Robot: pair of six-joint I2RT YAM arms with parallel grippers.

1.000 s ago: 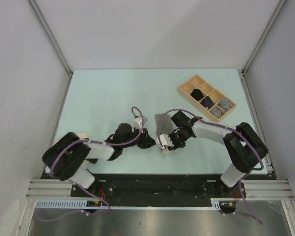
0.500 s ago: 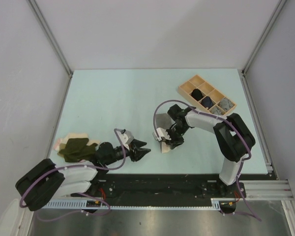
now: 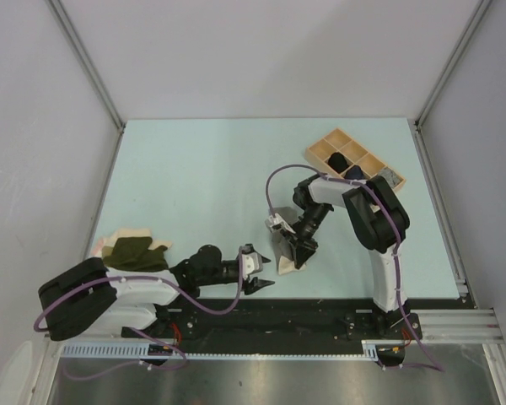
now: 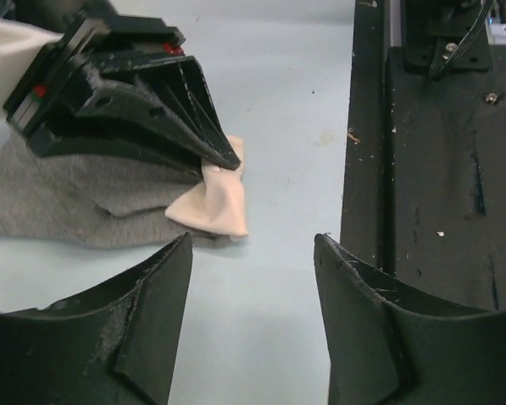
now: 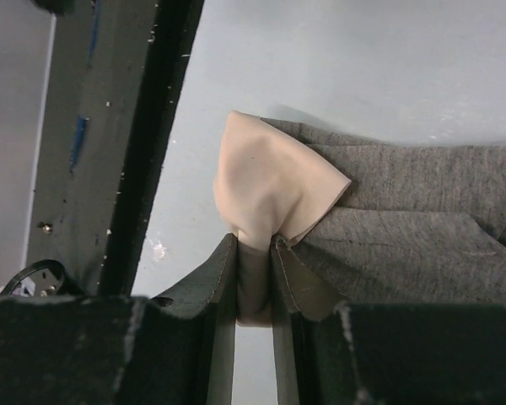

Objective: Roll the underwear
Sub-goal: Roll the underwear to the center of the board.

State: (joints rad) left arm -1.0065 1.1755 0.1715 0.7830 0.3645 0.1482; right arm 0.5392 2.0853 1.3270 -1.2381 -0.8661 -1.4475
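Top external: left gripper (image 3: 261, 268), now spread and empty, has swung to lower centre by the underwear (image 5: 405, 211), whose pink edge right gripper (image 5: 255, 249) clamps, seemingly before rolling.

We see a pale mint counter (image 3: 194, 169) boxed in by 3 plain white walls (image 3: 270, 51) — metal posts (image 3: 84, 63) at the corners, a black strip (image 3: 278, 314) along its near edge.

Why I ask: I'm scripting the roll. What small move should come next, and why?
Probably the left pincer should ease forward to the grey underwear: it stands open, apart from the cloth, while the right pincer is shut on the pink-beige flap at the cloth's edge, so a second hold seems needed before rolling.
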